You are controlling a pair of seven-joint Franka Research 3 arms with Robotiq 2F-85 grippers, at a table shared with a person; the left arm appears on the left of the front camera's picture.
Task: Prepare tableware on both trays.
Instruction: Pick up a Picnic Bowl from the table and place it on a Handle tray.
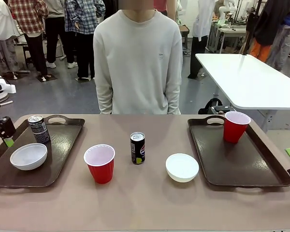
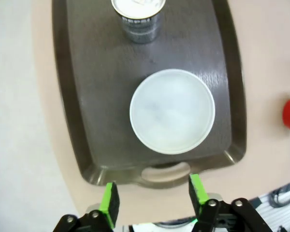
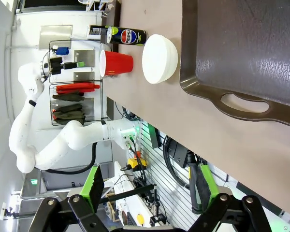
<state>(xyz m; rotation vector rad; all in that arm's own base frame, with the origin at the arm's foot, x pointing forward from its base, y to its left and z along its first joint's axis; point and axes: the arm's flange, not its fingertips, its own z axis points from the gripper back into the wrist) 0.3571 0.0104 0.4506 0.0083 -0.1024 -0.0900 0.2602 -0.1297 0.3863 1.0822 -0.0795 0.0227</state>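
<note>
Left tool (image 2: 154, 193) and right tool (image 3: 147, 188) released; left tray (image 2: 87, 96) holds bowl (image 2: 172, 111), can (image 2: 137, 19); right tray (image 1: 241, 159) holds red cup (image 1: 236, 126)

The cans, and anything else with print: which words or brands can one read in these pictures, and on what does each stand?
"PEPSI": on the middle can, sideways in the right wrist view.
Print on the can on the left tray: too blurred to read.
Small chest mark on the person's sweatshirt: too small to read.

Glossy plastic trays (image 1: 241, 159) — matt table (image 1: 145, 203) — metal cans (image 1: 137, 148).
</note>
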